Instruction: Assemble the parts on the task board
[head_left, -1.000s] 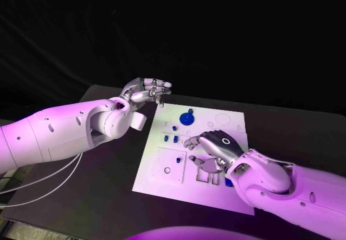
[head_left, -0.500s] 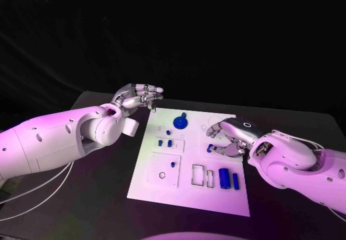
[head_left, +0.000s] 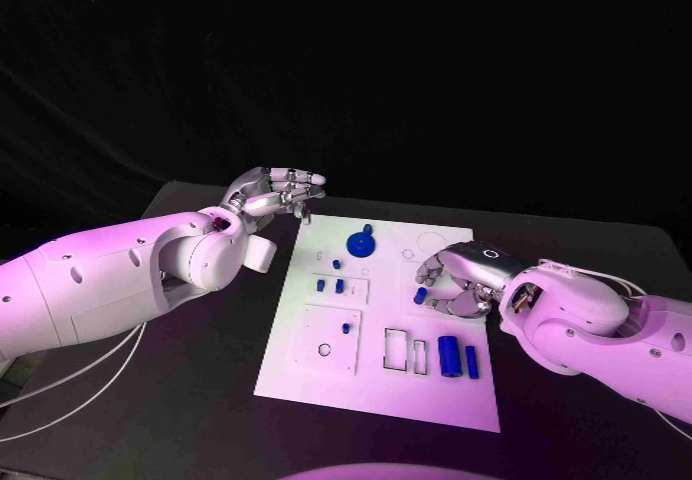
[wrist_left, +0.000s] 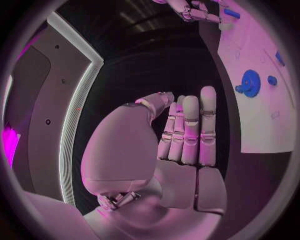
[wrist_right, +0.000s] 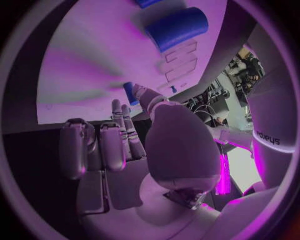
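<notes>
Task board: the white task board (head_left: 335, 360) lies in the middle of the black table (head_left: 173, 400).
Left hand: the left hand (head_left: 277, 191) hangs above the table just off the board's far left corner, fingers curled together with nothing in them; the left wrist view (wrist_left: 181, 135) shows the same.
Right hand: the right hand (head_left: 459, 283) is low over the board's right edge, its fingertips at a small blue part (head_left: 420, 296); whether it actually grips the piece, I cannot tell.
Other parts: a round blue disc (head_left: 361, 242) sits near the board's far edge, two small blue pegs (head_left: 330, 285) left of centre, and two blue cylinders (head_left: 457, 357) lie side by side near the right edge.
</notes>
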